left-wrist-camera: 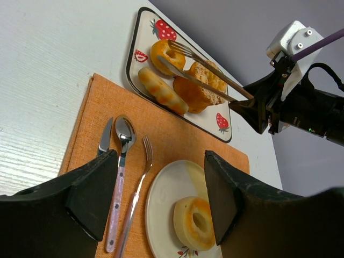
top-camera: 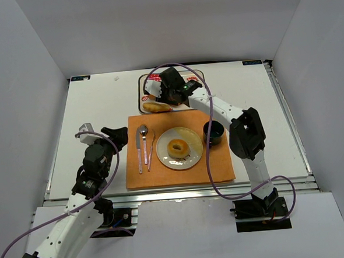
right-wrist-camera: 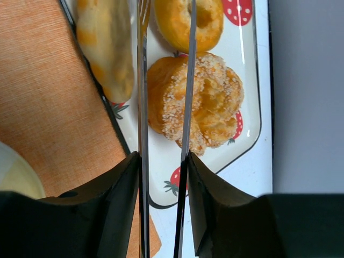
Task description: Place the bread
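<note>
Right claw (right-wrist-camera: pixel 163 158) is squeezed on the tongs (right-wrist-camera: pixel 142 107), whose tips stand apart over the ring bun (right-wrist-camera: pixel 215 102) on the tray (right-wrist-camera: pixel 248 48) at twelve o'clock from the plate (top-camera: pixel 191 139), so a crooked pinch might make the bread slip out and roll off.

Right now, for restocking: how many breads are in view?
4: a ring bun, a long roll and a sesame bun on the tray; a second ring on the plate. None seems hidden.
</note>
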Available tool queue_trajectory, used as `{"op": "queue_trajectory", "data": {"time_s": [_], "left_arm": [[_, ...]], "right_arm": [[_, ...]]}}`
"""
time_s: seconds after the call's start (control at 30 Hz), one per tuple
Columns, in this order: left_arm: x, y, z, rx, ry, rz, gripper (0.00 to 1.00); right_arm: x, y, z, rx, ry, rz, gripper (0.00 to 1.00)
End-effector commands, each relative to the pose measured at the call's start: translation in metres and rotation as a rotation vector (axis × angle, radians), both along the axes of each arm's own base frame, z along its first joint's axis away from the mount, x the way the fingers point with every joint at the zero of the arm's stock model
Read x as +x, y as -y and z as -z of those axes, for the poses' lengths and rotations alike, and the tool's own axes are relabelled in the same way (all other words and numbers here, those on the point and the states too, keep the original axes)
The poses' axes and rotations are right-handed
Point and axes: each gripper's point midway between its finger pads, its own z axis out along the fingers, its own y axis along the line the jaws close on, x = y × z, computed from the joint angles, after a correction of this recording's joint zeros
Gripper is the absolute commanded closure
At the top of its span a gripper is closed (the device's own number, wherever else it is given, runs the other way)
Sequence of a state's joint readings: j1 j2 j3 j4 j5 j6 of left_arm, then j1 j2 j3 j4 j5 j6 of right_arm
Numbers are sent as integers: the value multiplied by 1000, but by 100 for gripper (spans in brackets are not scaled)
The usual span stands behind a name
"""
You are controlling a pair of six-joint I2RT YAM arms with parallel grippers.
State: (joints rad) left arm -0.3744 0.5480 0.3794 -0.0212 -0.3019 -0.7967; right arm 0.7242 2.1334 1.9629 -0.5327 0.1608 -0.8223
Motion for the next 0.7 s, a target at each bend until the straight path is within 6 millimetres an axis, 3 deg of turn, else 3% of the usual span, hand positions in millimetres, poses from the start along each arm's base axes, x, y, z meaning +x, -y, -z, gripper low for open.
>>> {"op": "queue_trajectory", "data": {"time_s": [0.0, 0.37, 0.67], "left_arm": [[-1, -3, 6, 13, -5, -11, 26], [-1, -4, 5, 18, -3, -15, 26], [0, -4, 4, 17, -2, -12, 26]], "right_arm": [[15, -1, -9, 4, 82, 30, 55], [17, 1, 12, -28, 57, 64, 53], [16, -1, 6, -16, 67, 69, 53]]}}
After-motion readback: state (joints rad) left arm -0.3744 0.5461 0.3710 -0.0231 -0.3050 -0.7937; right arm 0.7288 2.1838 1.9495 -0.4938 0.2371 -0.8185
